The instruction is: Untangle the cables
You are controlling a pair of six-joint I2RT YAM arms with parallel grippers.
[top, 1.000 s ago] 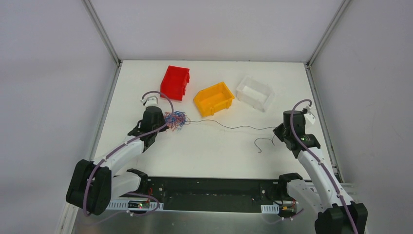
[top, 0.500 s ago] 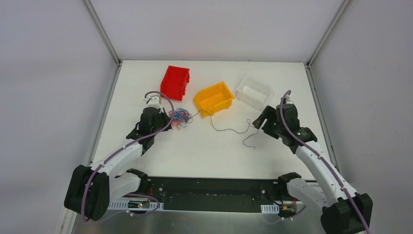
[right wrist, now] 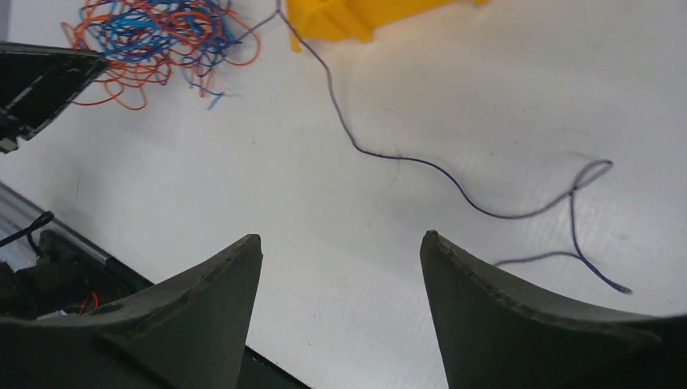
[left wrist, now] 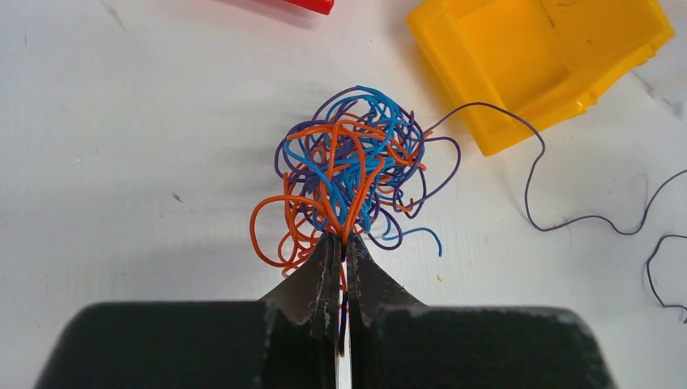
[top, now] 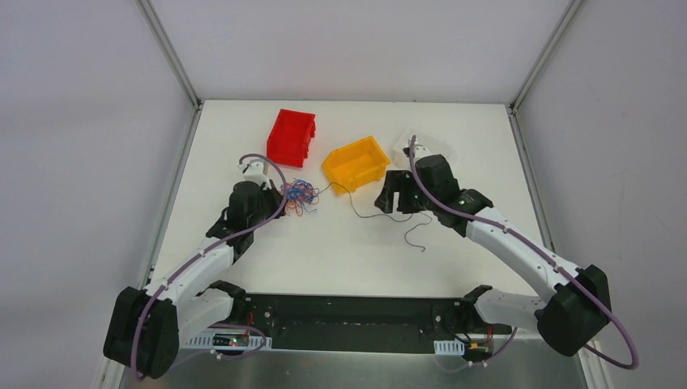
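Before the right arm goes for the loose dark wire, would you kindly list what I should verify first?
1. Anchor: left hand shut on the tangle: ok.
2. Picker: right hand open and empty: ok.
3. Target: dark wire lying on the table ahead of the right hand: ok.
4. Separation: dark wire fully out of the tangle: not ok, one end runs into it.
5. Snag: dark wire clear of the yellow bin: cannot tell, it passes right by a corner.

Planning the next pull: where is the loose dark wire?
Top view: the dark wire runs mid-table from the tangle at left, past the yellow bin, ending right of centre.
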